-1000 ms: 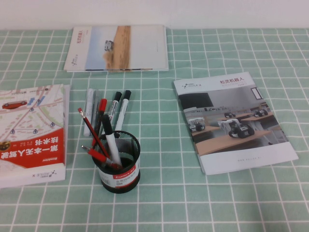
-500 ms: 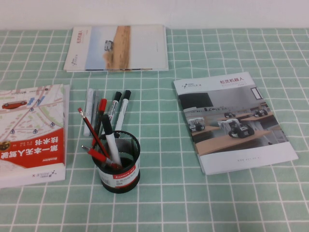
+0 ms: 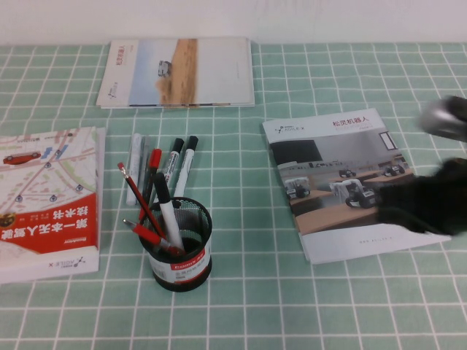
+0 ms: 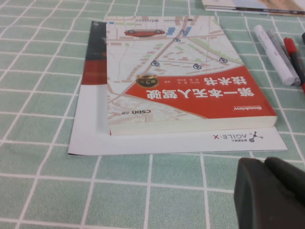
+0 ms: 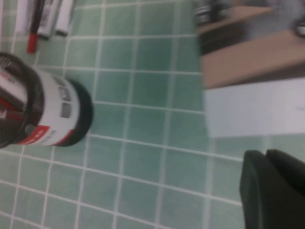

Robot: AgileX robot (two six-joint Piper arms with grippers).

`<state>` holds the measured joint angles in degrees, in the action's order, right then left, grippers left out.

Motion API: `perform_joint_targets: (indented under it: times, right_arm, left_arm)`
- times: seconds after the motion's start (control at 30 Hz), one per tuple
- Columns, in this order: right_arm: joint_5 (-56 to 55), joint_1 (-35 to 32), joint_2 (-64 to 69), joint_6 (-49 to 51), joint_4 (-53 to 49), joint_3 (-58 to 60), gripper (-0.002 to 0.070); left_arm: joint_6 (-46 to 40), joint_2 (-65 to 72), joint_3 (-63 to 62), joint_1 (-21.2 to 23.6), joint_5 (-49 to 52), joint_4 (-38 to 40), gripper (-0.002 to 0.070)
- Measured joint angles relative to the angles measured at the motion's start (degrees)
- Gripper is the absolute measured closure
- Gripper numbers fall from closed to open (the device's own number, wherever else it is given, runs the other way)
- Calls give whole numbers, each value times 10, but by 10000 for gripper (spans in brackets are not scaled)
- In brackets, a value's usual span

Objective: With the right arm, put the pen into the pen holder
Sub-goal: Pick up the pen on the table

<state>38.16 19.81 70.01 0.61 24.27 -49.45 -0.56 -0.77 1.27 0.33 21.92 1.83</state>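
the pen [image 3: 187, 159], white barrel with black cap, lies flat on the green checked cloth at the right end of a row of markers, just behind the pen holder [image 3: 180, 251] and apart from it. right beside it lies the printed black-capped marker [image 3: 173, 158], then the red-capped marker [image 3: 152, 171]. the holder already carries several pens leaning out over its rim.

right gripper [image 3: 419, 197] shows only as a dark blur over the robot brochure [image 3: 350, 182], well right of the pen; cannot tell whether its fingers are apart or together. left gripper [image 4: 271, 193] sits low by the red map book [image 4: 186, 76], fingers pressed together, holding nothing.

risks, as judged:
- markers lie almost touching, so a slightly off descent could pinch the printed one instead, or both.
- the leaning pens stand in the approach path; the arm could clip them and tip the holder.
- crowded holder mouth may deflect the pen at insertion.
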Motion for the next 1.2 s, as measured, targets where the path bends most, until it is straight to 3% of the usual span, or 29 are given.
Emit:
perform_joint_targets:
  times: [0.3,0.6,0.93,1.2]
  right_arm:
    - [48,129,261,64,-66,-254,696]
    - [134,181,485,118,-125,-556,685]
    - [251,197,687,221,-182,-874,435]
    - [247,198,768,266,-230,-977,401]
  left_arm:
    - [0,0,0,0,0,0,679]
    - [0,0,0,0,0,0,679]
    - [0,0,0,0,0,0,679]
    - [0,0,0,0,0,0,679]
